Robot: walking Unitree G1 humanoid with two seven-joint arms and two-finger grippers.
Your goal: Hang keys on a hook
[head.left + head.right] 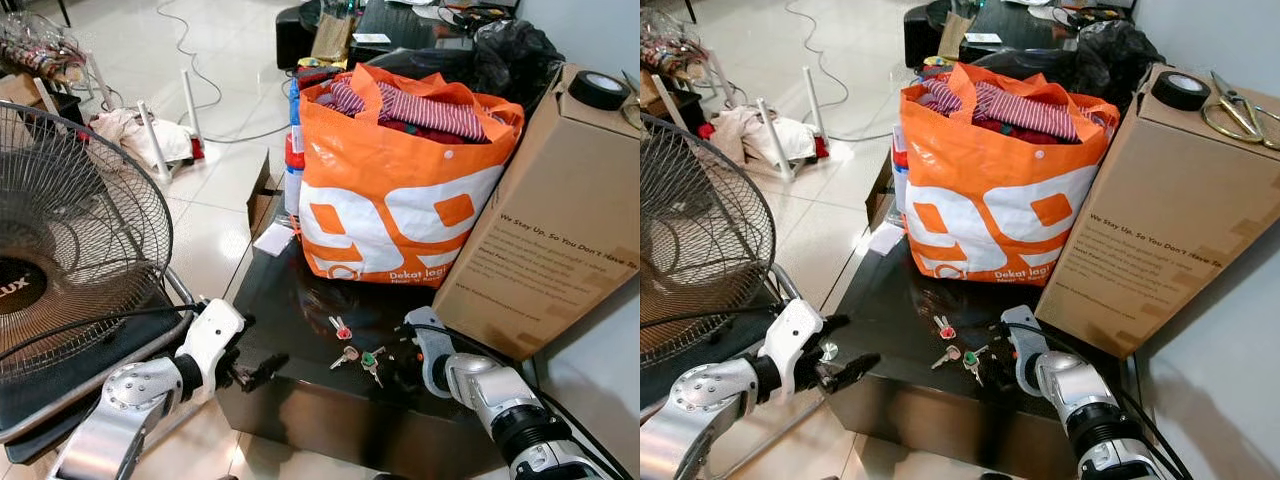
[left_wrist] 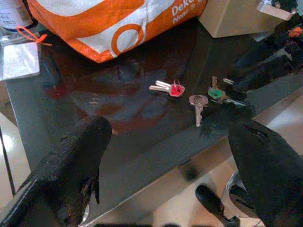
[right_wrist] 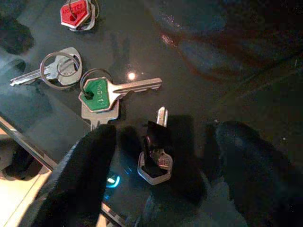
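Near the bench's (image 1: 300,330) front edge you have loose keys: a red key (image 1: 341,327), a plain key (image 1: 347,355) and a green key (image 1: 369,360). Your right gripper (image 3: 161,156) hangs open over a fourth key (image 3: 155,158) just beside the green one; whether its fingers (image 3: 80,175) touch the glass is hard to say. Your left gripper (image 2: 165,156) waits open off the front left corner. Bag (image 1: 400,190) and box (image 1: 550,210) stand behind.
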